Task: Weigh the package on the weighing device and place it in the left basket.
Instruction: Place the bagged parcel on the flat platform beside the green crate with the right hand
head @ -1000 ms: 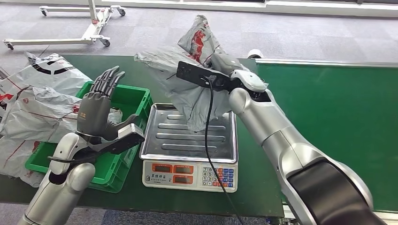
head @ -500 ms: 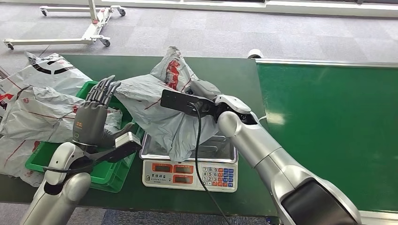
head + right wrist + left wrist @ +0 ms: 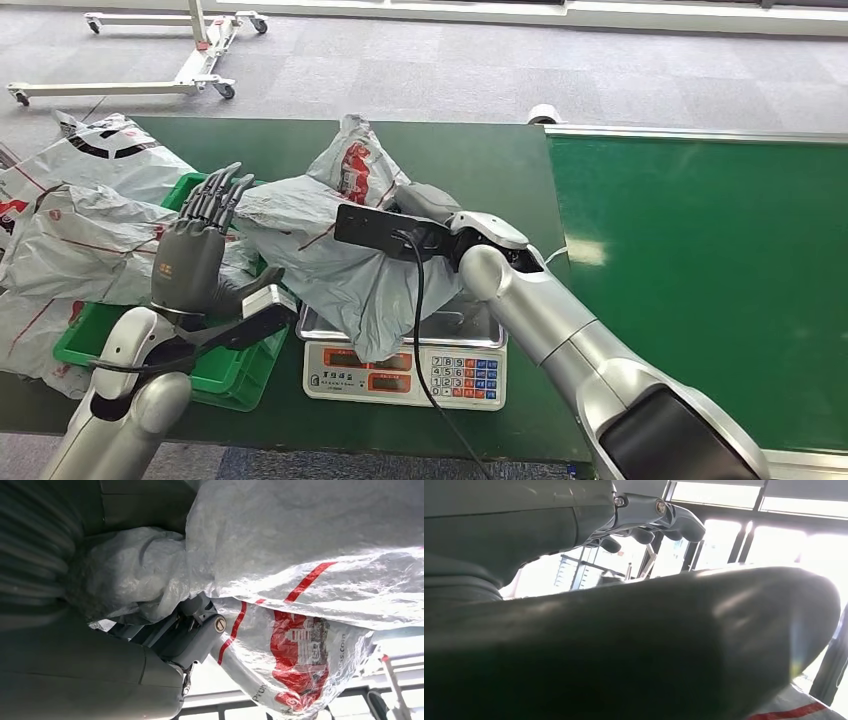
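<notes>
A crumpled grey plastic package [image 3: 330, 250] with red print hangs from my right hand [image 3: 425, 205], which grips its top; the wrist view shows the fingers [image 3: 200, 630] closed into the package [image 3: 310, 545]. The bag droops over the left part of the steel tray [image 3: 470, 315] of the white weighing scale [image 3: 400, 370], and its lower end covers part of the display. Its left side reaches toward the green basket [image 3: 230, 375]. My left hand [image 3: 195, 260] stands upright over the basket, fingers [image 3: 649, 515] spread and holding nothing, close beside the package.
Several more grey packages [image 3: 80, 220] are piled at the table's left end, partly over the basket. A green conveyor belt [image 3: 700, 260] runs along the right. A black cable [image 3: 418, 330] hangs across the scale. A white wheeled frame [image 3: 190, 50] stands on the floor behind.
My right arm has carried the package down and to the left, from above the scale's far edge to over the tray and toward the basket. The left hand has shifted slightly left.
</notes>
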Controlling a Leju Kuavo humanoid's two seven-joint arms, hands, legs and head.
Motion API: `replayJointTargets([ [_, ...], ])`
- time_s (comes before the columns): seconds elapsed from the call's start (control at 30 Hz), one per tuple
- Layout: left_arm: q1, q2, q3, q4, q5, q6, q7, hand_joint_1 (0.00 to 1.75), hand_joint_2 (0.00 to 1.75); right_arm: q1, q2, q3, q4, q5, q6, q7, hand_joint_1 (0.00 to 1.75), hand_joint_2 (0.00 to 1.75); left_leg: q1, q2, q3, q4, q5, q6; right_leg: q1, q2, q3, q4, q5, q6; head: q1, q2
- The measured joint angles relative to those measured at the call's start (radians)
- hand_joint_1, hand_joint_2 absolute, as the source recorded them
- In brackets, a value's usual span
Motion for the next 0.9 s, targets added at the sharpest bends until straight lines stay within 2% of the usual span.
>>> replayJointTargets([
  [0.03, 0.002, 0.001, 0.001, -0.001, 0.0, 0.0, 0.0, 0.0, 0.0, 0.001, 0.0, 0.007, -0.002, -0.017, 0.01, 0.005, 1.38, 1.75, 0.0, 0.0, 0.0, 0.0, 0.0, 0.0, 0.0, 0.0, 0.0, 0.0, 0.0, 0.0, 0.0, 0.0],
  [0.07, 0.002, 0.002, 0.002, -0.001, 0.0, 0.0, 0.001, 0.0, 0.0, 0.001, 0.0, 0.014, -0.003, -0.032, 0.019, 0.012, 0.95, 1.75, 0.0, 0.0, 0.0, 0.0, 0.0, 0.0, 0.0, 0.0, 0.0, 0.0, 0.0, 0.0, 0.0, 0.0],
  [0.13, 0.003, 0.006, 0.004, -0.001, 0.001, -0.002, 0.002, 0.0, 0.0, 0.0, 0.0, 0.034, -0.004, -0.053, 0.032, 0.032, 0.07, 0.87, 0.0, 0.0, 0.0, 0.0, 0.0, 0.0, 0.0, 0.0, 0.0, 0.0, 0.0, 0.0, 0.0, 0.0],
  [0.17, 0.003, 0.007, 0.005, -0.001, 0.002, -0.005, 0.004, 0.0, 0.0, -0.001, -0.001, 0.047, -0.003, -0.052, 0.035, 0.042, 0.0, 0.44, 0.0, 0.0, 0.0, 0.0, 0.0, 0.0, 0.0, 0.0, 0.0, 0.0, 0.0, 0.0, 0.0, 0.0],
  [0.2, 0.004, 0.008, 0.006, -0.001, 0.002, -0.007, 0.006, 0.0, 0.0, -0.004, -0.002, 0.061, 0.0, -0.048, 0.036, 0.053, 0.0, 0.0, 0.0, 0.0, 0.0, 0.0, 0.0, 0.0, 0.0, 0.0, 0.0, 0.0, 0.0, 0.0, 0.0, 0.0],
  [0.3, 0.008, 0.014, 0.006, -0.001, -0.018, -0.011, 0.015, 0.0, 0.0, -0.021, -0.01, 0.104, 0.012, -0.029, 0.033, 0.077, 0.0, 0.0, 0.0, 0.0, 0.0, 0.0, 0.0, 0.0, 0.0, 0.0, 0.0, 0.0, 0.0, 0.0, 0.0, 0.0],
  [0.53, 0.017, 0.042, 0.006, -0.008, -0.066, -0.013, 0.031, 0.0, 0.0, -0.122, -0.076, 0.157, 0.021, -0.05, 0.066, 0.089, 0.0, 0.0, 0.0, 0.0, 0.0, 0.0, 0.0, 0.0, 0.0, 0.0, 0.0, 0.0, 0.001, 0.0, 0.0, 0.0],
  [0.8, 0.017, 0.05, 0.006, -0.009, -0.069, -0.013, 0.03, 0.0, 0.0, -0.141, -0.1, 0.183, 0.021, -0.059, 0.066, 0.099, 0.0, 0.0, 0.0, 0.0, 0.0, 0.0, 0.0, 0.0, 0.0, 0.0, 0.0, 0.0, 0.001, 0.0, 0.0, 0.0],
  [0.9, 0.018, 0.069, 0.006, -0.009, -0.055, -0.013, 0.02, 0.0, 0.0, -0.16, -0.132, 0.188, 0.017, -0.083, 0.058, 0.103, 0.0, 0.0, 0.0, -0.001, 0.0, 0.0, 0.001, 0.0, 0.0, -0.001, 0.0, 0.0, 0.001, 0.0, 0.0, 0.0],
])
